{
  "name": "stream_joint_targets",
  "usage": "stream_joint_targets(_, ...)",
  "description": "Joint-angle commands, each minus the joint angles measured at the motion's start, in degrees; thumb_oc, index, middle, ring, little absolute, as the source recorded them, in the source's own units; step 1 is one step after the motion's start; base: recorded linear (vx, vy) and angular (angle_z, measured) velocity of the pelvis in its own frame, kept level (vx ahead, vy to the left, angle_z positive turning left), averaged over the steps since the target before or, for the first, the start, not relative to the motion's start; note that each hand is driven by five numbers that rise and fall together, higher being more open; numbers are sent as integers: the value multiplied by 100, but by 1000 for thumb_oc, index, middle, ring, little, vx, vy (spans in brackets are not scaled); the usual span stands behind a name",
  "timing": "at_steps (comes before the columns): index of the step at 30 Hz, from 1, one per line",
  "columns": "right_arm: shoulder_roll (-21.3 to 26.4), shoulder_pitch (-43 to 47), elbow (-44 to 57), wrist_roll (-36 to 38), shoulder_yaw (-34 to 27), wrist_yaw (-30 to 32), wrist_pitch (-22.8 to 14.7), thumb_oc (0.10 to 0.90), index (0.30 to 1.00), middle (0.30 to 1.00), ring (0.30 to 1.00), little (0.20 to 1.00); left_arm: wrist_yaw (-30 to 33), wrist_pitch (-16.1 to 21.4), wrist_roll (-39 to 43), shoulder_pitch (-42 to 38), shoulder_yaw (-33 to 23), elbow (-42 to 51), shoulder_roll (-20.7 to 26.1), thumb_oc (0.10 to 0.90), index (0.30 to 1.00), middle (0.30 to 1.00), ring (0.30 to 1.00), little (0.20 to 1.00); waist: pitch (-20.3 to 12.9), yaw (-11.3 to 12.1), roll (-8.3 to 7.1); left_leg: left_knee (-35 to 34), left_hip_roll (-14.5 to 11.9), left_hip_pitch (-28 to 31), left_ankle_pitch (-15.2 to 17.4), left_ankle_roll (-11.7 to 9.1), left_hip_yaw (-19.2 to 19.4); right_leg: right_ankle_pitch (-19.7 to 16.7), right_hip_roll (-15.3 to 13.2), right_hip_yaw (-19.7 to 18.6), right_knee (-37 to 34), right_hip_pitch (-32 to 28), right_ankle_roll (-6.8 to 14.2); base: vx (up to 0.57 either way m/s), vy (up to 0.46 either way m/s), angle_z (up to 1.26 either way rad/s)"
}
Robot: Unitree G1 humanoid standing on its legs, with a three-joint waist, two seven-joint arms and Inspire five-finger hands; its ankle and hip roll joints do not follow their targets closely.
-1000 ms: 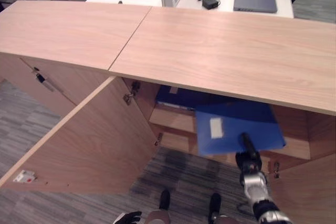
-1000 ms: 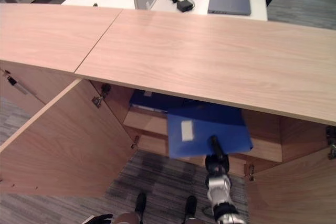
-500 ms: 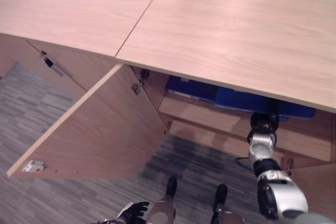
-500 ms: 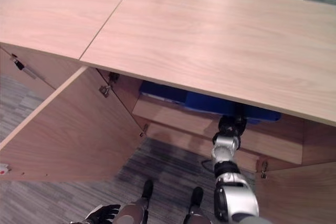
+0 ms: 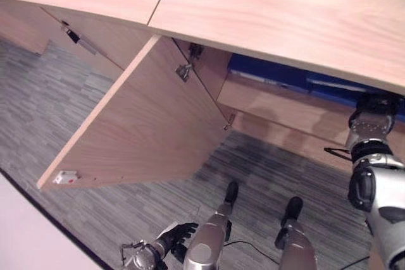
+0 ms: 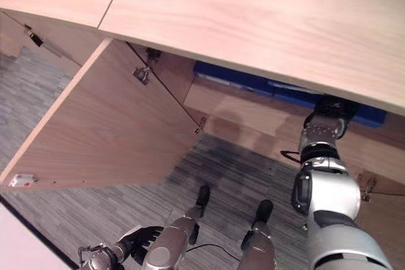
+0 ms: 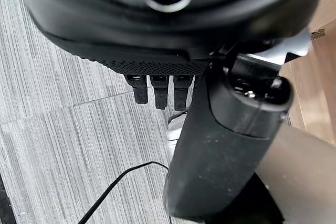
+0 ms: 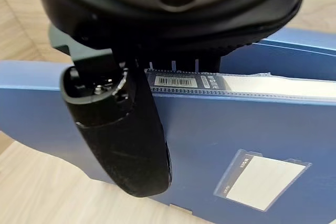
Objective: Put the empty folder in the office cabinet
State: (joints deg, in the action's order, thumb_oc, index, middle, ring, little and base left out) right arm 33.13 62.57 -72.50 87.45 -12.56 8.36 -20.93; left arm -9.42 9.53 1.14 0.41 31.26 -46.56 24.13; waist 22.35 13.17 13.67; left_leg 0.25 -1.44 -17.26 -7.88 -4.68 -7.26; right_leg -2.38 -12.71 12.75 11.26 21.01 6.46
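The blue folder (image 8: 210,145), with a white label pocket on its cover, lies inside the cabinet on the wooden shelf (image 5: 278,102). In the eye views its blue edge (image 6: 370,116) shows just under the cabinet top. My right hand (image 8: 126,129) reaches into the opening (image 6: 332,113). Its thumb presses on the folder's cover, and its fingers are hidden beneath it. A second blue folder (image 5: 266,71) lies to the left on the same shelf. My left hand (image 5: 174,238) hangs low by my side with relaxed fingers and holds nothing.
The cabinet's left door (image 5: 145,124) swings wide open toward me over the grey carpet (image 5: 266,169). The wooden cabinet top (image 5: 285,11) overhangs the shelf. A closed door with a dark handle (image 5: 73,35) is at the far left.
The folder has gone from in front of the opening onto the shelf, under the top. My right arm has stretched in after it. The camera has tilted downward.
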Motion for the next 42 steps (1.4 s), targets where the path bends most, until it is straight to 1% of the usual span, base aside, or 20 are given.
stream_joint_targets(1,759,613,533,-172,483,-276,-159,400,300,300,300,300,-47,89,67,119,253,-18,526,800,900,900,900,900,-404,134,-59,765,-143,-488,767,-221,-9,849,-340,-393,764,215,461,32,20,-1)
stream_joint_targets(2,729,809,447,-126,584,-195,-189,400,300,300,300,300,-107,53,94,50,396,106,503,800,900,900,900,900,-394,156,-27,821,-111,-587,819,-206,-10,894,-366,-427,856,356,469,63,2,-7)
stream_joint_targets(3,820,889,420,-88,566,-150,-137,400,300,300,300,300,-118,37,121,114,357,13,474,800,900,900,900,900,-386,171,-1,853,-88,-633,891,-195,-22,975,-380,-441,928,423,480,51,-6,0)
stream_joint_targets(5,1109,842,316,-145,594,-97,-130,400,300,300,300,300,13,143,-19,339,270,-143,541,800,900,900,900,900,-357,236,75,935,-37,-725,930,-180,-43,1031,-424,-452,1044,531,492,13,-1,9)
stream_joint_targets(7,1293,915,203,-232,745,-39,-87,400,300,300,300,300,84,155,-69,476,298,-169,598,800,900,900,900,900,-316,299,153,1068,7,-861,930,-166,-67,1013,-456,-471,1222,686,500,-7,-6,11)
stream_joint_targets(8,1404,929,142,-318,825,17,-47,493,439,439,439,439,92,144,-46,527,262,-194,607,800,900,900,900,900,-302,320,167,1125,23,-879,1015,-170,-89,1115,-485,-491,1321,745,504,34,-11,13)
stream_joint_targets(9,1541,1003,107,-395,902,49,-17,800,900,900,900,900,91,160,-32,573,255,-176,633,800,900,900,900,900,-304,341,180,1168,46,-925,1037,-170,-87,1150,-504,-500,1389,795,501,45,0,8)
stream_joint_targets(11,1737,1088,23,-501,996,150,30,800,900,900,900,900,115,170,-51,592,232,-180,688,800,900,900,900,900,-276,384,241,1306,83,-1035,1096,-166,-117,1226,-553,-507,1596,922,501,4,-1,2)
stream_joint_targets(16,1990,1274,-169,-692,1148,321,133,800,900,900,900,900,148,188,-80,676,238,-149,734,800,900,900,900,900,-256,396,279,1499,137,-1144,1189,-157,-160,1324,-592,-530,1804,1006,490,14,-8,9)
stream_joint_targets(22,2127,1449,-457,-940,1225,739,259,800,900,900,900,900,222,144,-134,667,242,-121,727,800,900,900,900,900,-258,358,251,1562,155,-1126,1265,-150,-169,1392,-580,-551,1894,993,461,0,0,0)
stream_joint_targets(24,2174,1553,-743,-1079,1268,993,457,800,900,900,900,900,275,97,-145,606,256,-119,718,800,900,900,900,900,-269,327,196,1544,155,-1085,1282,-152,-175,1404,-557,-552,1879,960,444,0,0,0)
stream_joint_targets(25,2190,1612,-772,-1090,1302,1004,478,800,900,900,900,900,280,94,-145,594,256,-119,707,800,900,900,900,900,-252,324,204,1538,155,-1077,1281,-153,-173,1407,-557,-554,1878,955,443,0,0,0)
stream_joint_targets(28,2221,1848,-1135,-1319,1358,1343,840,800,900,900,900,900,347,3,-181,455,339,-103,659,800,900,900,900,900,-284,257,106,1485,151,-1001,1290,-153,-186,1414,-501,-552,1837,885,414,0,0,0)
stream_joint_targets(29,2234,1886,-1152,-1328,1378,1351,856,800,900,900,900,900,350,-4,-180,441,341,-104,652,800,900,900,900,900,-271,256,112,1477,150,-992,1287,-154,-187,1415,-501,-550,1832,877,413,2,-39,1)
stream_joint_targets(30,2265,1999,-1225,-1431,1437,1568,997,800,900,900,900,900,417,-46,-185,332,355,-137,609,800,900,900,900,900,-305,217,32,1424,139,-910,1293,-158,-203,1408,-471,-528,1786,801,404,4,-52,2)
stream_joint_targets(31,2304,2158,-1359,-1572,1513,1710,1218,800,900,900,900,900,470,-105,-193,195,369,-183,553,800,900,900,900,900,-349,180,-50,1360,122,-824,1293,-165,-208,1409,-448,-503,1690,684,389,11,-60,4)
stream_joint_targets(33,2330,2288,-1523,-1727,1611,1819,1400,800,900,900,900,900,533,-152,-187,62,366,-283,443,800,900,900,900,900,-384,132,-113,1295,112,-732,1279,-172,-219,1378,-419,-477,1558,546,372,20,-43,0)
stream_joint_targets(36,2380,2416,-1585,-1838,1693,1918,1491,800,900,900,900,900,558,-176,-244,80,423,-333,379,800,900,900,900,900,-457,130,-174,1170,88,-599,1255,-171,-255,1317,-418,-412,1380,353,368,3,-5,-2)
stream_joint_targets(38,2434,2444,-1596,-1959,1802,1896,1619,800,900,900,900,900,528,-180,-305,162,437,-305,368,800,900,900,900,900,-510,143,-218,1097,67,-508,1240,-174,-260,1277,-422,-379,1265,226,367,5,-11,-5)
stream_joint_targets(42,2466,2337,-1662,-2103,1863,1854,1717,800,900,900,900,900,491,-222,-267,184,421,-285,303,800,900,900,900,900,-577,171,-247,895,31,-318,1166,-171,-283,1200,-407,-305,1042,9,370,0,0,0)
